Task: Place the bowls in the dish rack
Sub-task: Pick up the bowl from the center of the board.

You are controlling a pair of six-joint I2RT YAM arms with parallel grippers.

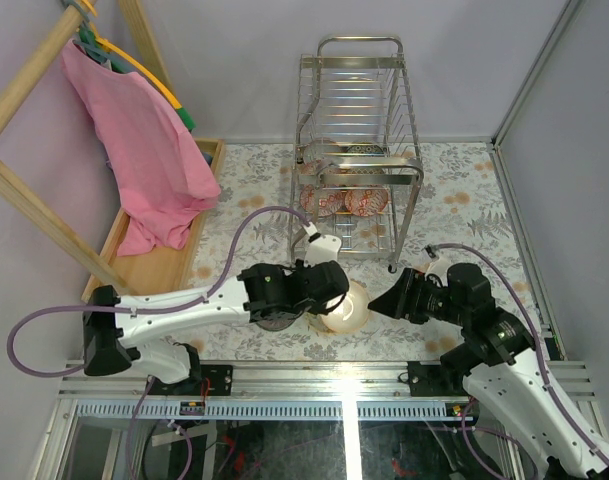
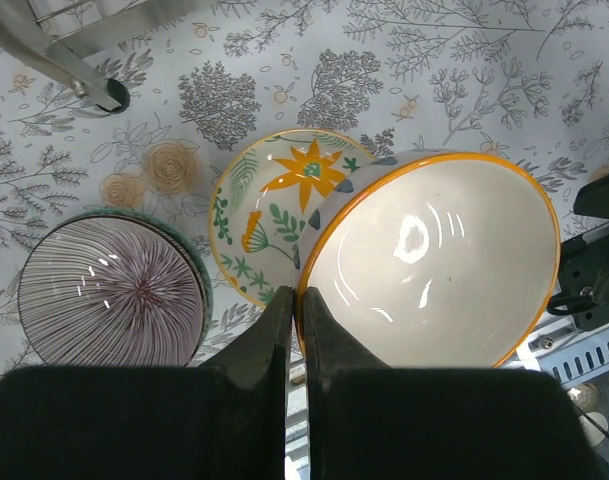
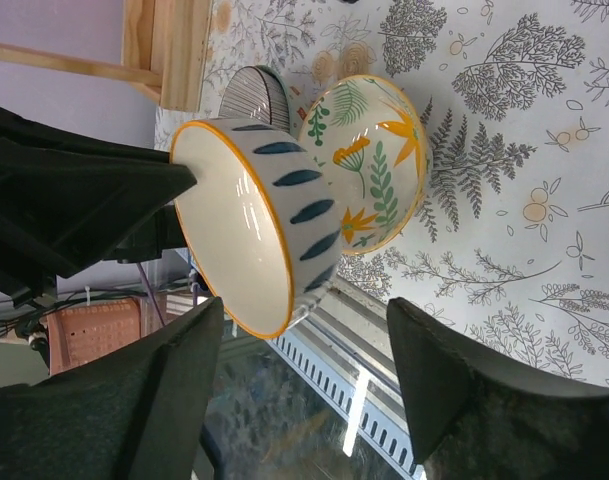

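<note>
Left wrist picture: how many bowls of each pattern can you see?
Striped bowl: 1
Yellow-flower bowl: 1
Orange-rimmed bowl, pinched by the left end effector: 1
Total: 3 bowls

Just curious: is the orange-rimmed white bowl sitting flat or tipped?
Tipped. The orange-rimmed bowl opens sideways, its rim pinched by the left gripper.

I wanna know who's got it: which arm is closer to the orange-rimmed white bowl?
Left. The left end effector pinches the bowl by its rim; the right end effector is open beside it.
</note>
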